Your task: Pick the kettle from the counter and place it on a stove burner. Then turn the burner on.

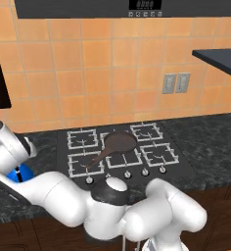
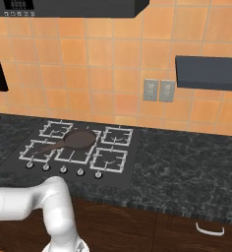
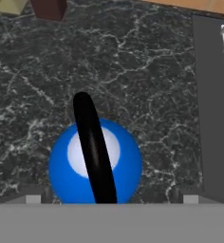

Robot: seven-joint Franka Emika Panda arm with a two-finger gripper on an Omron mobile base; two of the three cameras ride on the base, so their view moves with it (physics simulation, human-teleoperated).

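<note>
The gripper (image 3: pixel 111 198) hangs right over the kettle (image 3: pixel 96 161), jaws spread wide to either side of it, gripping nothing. The blue kettle sits on the counter (image 3: pixel 133 71), left of the cooktop (image 1: pixel 125 152), black handle arching over its top. A brown pan (image 1: pixel 118 142) rests across the burners.

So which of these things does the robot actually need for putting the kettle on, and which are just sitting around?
Needed for the job:
- kettle, standing on the counter left of the cooktop
- stove burner, one of several
- knobs along the cooktop's front
- hand, open above the kettle

Just sitting around:
- frying pan across the middle burners
- wall sockets
- shelf
</note>
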